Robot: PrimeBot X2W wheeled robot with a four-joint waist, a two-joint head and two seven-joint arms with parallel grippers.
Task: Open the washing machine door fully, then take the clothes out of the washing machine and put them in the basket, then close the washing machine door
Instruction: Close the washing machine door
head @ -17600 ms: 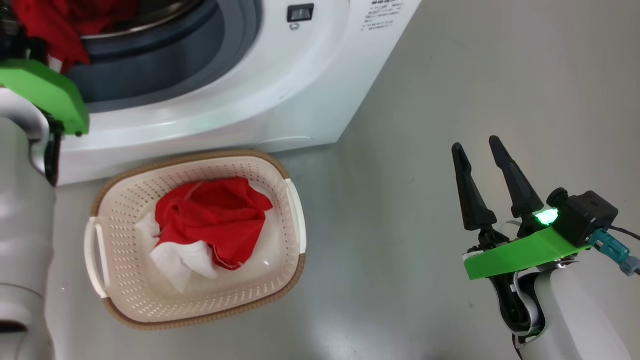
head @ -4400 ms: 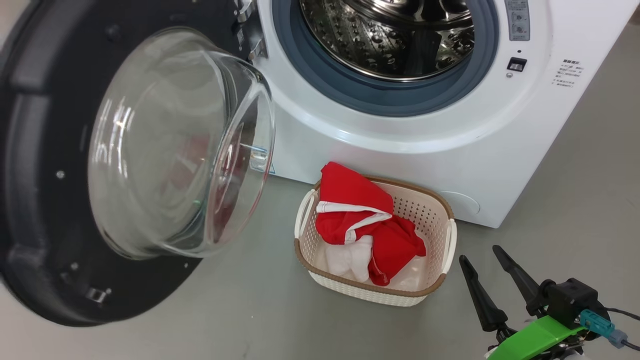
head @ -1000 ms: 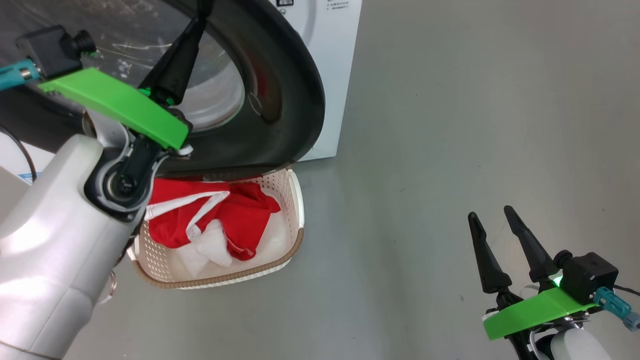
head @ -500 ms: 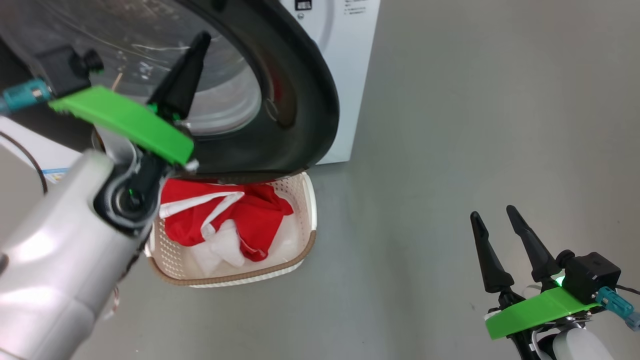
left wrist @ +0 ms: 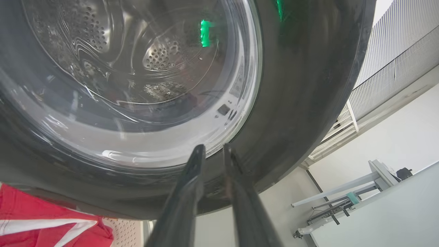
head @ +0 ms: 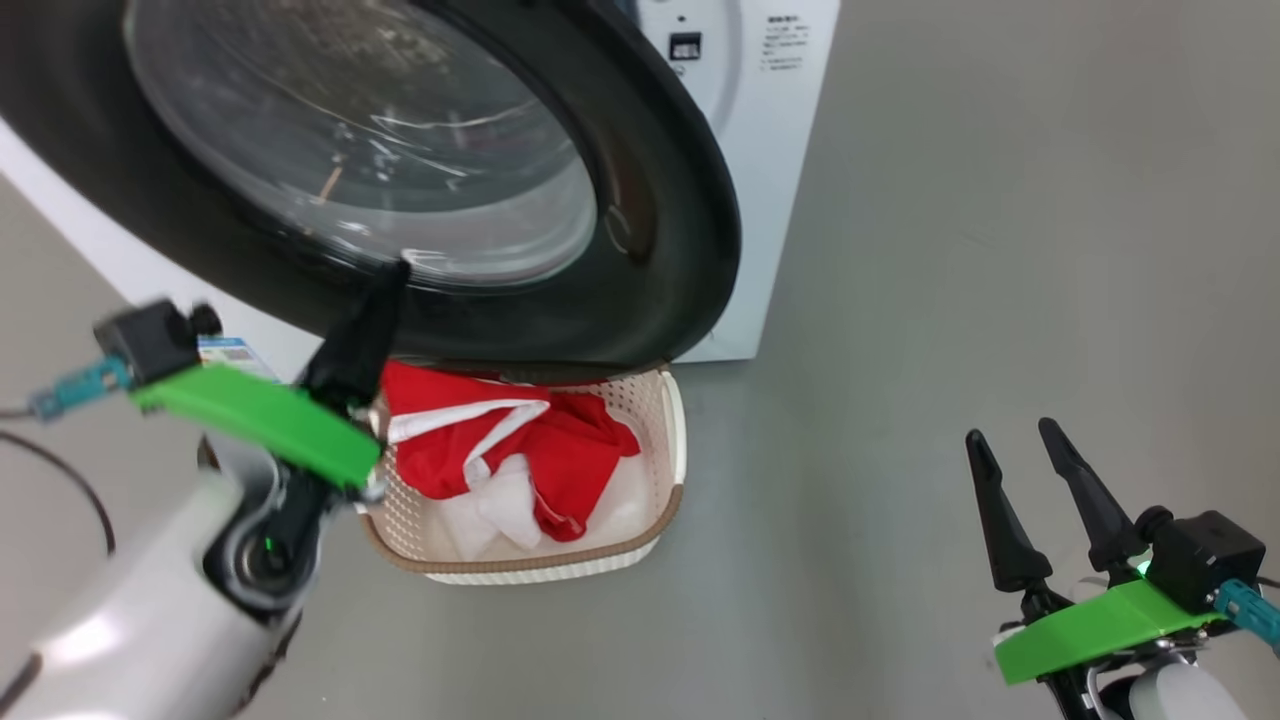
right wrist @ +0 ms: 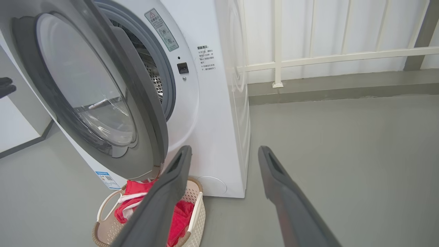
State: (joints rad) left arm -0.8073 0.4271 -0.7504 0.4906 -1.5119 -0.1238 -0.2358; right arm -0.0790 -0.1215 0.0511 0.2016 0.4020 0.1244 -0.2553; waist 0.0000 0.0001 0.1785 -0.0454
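**Door partly ajar, clothes in the basket**

Head view: the washing machine door hangs part-way open in front of the white washing machine, its black rim reaching over the far edge of the basket. The basket stands on the grey floor just before the machine, with the red and white clothes lying inside it. The left gripper points up at the lower rim of the door; its fingers look almost together here. The right gripper hovers well apart at the lower right, its 2 fingers spread wide and holding nothing.

Left wrist view: the left gripper has a narrow gap between its fingers, with nothing in it. The tips lie where the glass window meets the black rim; I cannot tell if they touch. The steel drum shows through the glass. The clothes and a bit of the basket sit at the lower left.

Right wrist view: the wide-spread fingers of the right gripper frame the machine. The door stands off the front, with a gap showing the grey gasket. Below it, the basket holds the clothes.
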